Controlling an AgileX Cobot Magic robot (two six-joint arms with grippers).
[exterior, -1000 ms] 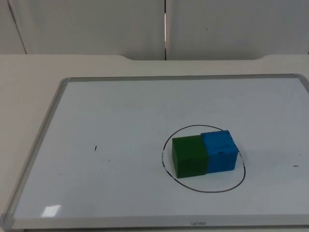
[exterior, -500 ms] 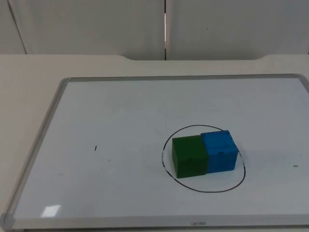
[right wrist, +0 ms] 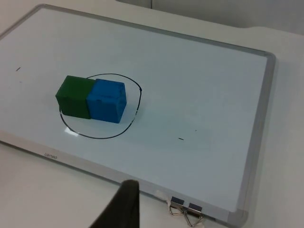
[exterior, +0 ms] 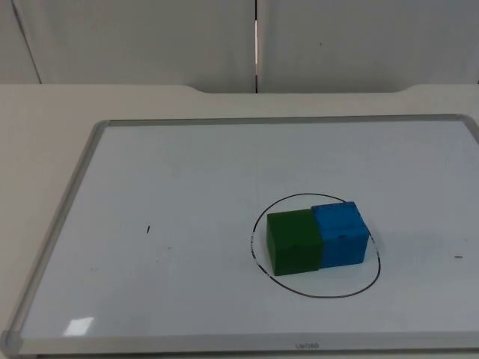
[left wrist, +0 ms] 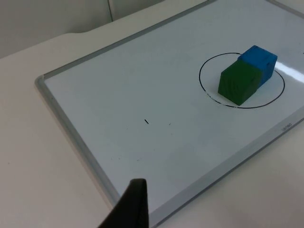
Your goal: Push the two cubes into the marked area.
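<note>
Now, from the top view, the green cube (exterior: 293,242) and the blue cube (exterior: 340,232) sit touching side by side on the whiteboard (exterior: 187,187), both within the drawn black circle (exterior: 314,295); the blue cube's outer edge lies close to the line. By my judgement the push is essentially done.

From the left wrist view, the left pincer (left wrist: 129,209) hangs over the worktop (left wrist: 28,156) just off the board's frame, well apart from the cubes; one black fingertip shows, so how far it is open I cannot tell, and it holds nothing visible.

From the right wrist view, the right pincer (right wrist: 122,206) waits likewise off the board's near edge, beside two binder clips (right wrist: 186,213); its opening I cannot tell either.

The risk from here is a needless extra nudge: a sideways touch on the green cube could carry the blue one across the line.
</note>
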